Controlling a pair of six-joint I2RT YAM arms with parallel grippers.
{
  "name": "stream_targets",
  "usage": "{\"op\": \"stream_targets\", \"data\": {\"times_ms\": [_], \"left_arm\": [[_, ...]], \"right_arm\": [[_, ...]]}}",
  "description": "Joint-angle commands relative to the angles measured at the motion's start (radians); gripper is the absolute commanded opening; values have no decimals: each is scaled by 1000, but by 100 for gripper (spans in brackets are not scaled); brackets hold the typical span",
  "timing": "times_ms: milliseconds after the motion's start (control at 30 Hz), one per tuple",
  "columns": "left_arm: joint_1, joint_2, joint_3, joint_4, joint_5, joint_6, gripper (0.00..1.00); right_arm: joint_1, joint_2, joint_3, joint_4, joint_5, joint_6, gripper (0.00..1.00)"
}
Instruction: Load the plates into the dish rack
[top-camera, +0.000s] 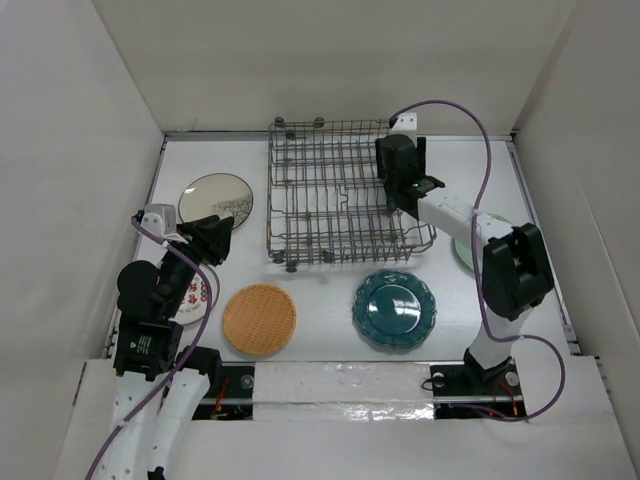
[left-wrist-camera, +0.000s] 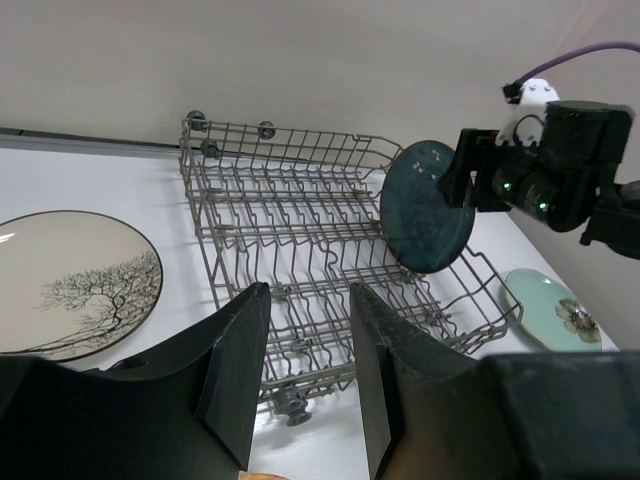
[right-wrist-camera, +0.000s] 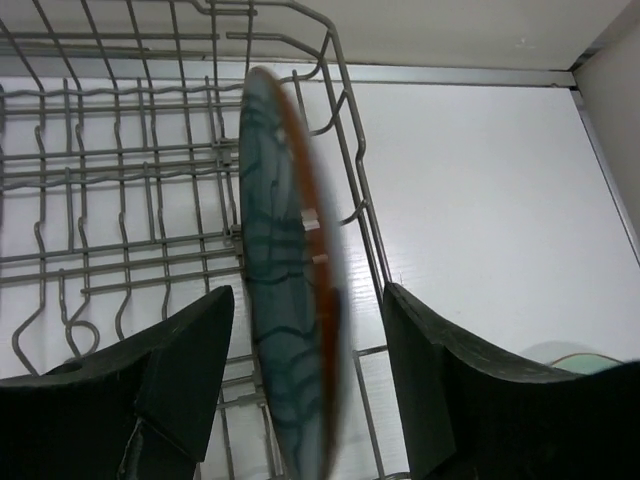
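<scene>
The grey wire dish rack (top-camera: 300, 215) stands at the back middle of the table. A plain dark teal plate (left-wrist-camera: 425, 205) stands on edge at its right end. My right gripper (right-wrist-camera: 308, 292) straddles this plate (right-wrist-camera: 275, 330), open, with a gap at each finger; it also shows in the top view (top-camera: 400, 185). My left gripper (left-wrist-camera: 308, 290) is open and empty, held above the table left of the rack (left-wrist-camera: 300, 230). On the table lie the cream tree plate (top-camera: 215, 198), the orange woven plate (top-camera: 259, 319), the scalloped teal plate (top-camera: 395, 308) and the white plate with red characters (top-camera: 197, 297), partly under my left arm.
The pale mint flower plate (left-wrist-camera: 552, 310) lies right of the rack, mostly hidden under my right arm in the top view. White walls close in the table on the left, back and right. The rack's tines and rim rise round the standing plate.
</scene>
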Motion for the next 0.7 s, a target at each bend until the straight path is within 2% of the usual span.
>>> {"op": "stream_targets", "data": {"times_ms": [0,133,333,367,433,467,500,533,667], "left_arm": [[4,-3,4,45,16,-9,35],[4,-9,4,48,17,-11,35],[4,-13,4,48,17,-11,35],[4,-15,4,48,17,-11,35],[4,-16,4,48,17,-11,35],[4,-18,4,48,17,-11,35],[-6,-19,6,46,11,-9,35],[-6,-22,7,43,11,-8,35],[-26,-32,12,37,-1,0,35]], "right_arm": [[-25,-140,9,-6,-100,104,70],[-65,-234,-42,-12,-248,187,81],[-109,-381,-149,10,-312,289,82],[-118,-409,-174,23,-307,345,80],[-167,-479,-310,105,-292,423,54],[-196,-559,-367,133,-299,469,31],[-229,-597,-426,152,-304,567,0],[-265,-631,-539,165,-319,606,0],[-493,-789,-778,158,-344,746,0]]}}
